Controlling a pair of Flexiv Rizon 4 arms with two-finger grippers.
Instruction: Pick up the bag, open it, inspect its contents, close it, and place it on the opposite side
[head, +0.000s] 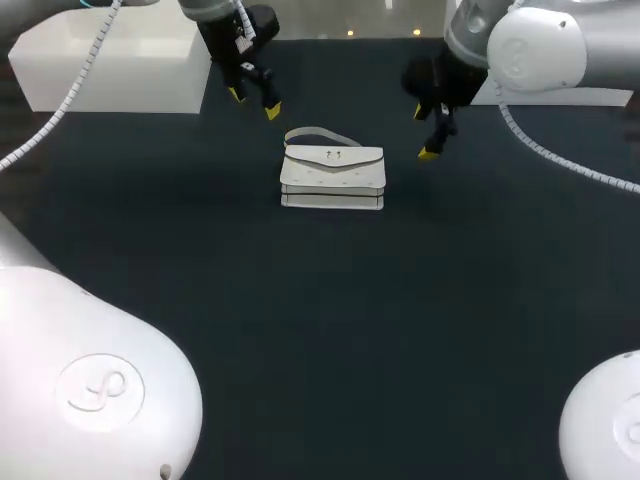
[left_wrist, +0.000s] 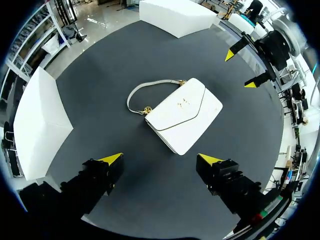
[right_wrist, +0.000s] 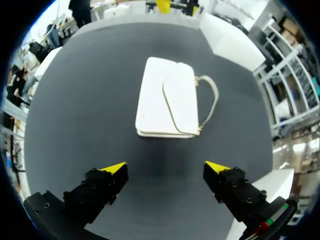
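A white handbag (head: 333, 178) lies flat on the dark table, flap shut, its thin strap curled behind it. My left gripper (head: 253, 102) hangs open above the table, behind and to the left of the bag. My right gripper (head: 424, 131) hangs open to the bag's right, a little behind it. In the left wrist view the bag (left_wrist: 183, 115) lies well ahead of the open left gripper (left_wrist: 160, 159), and the right gripper (left_wrist: 240, 69) shows beyond it. In the right wrist view the bag (right_wrist: 167, 98) lies ahead of the open right gripper (right_wrist: 165, 167). Neither gripper touches the bag.
A white block (head: 120, 62) stands at the table's back left and another white block (head: 590, 96) at the back right. The dark tabletop (head: 330, 320) stretches bare in front of the bag.
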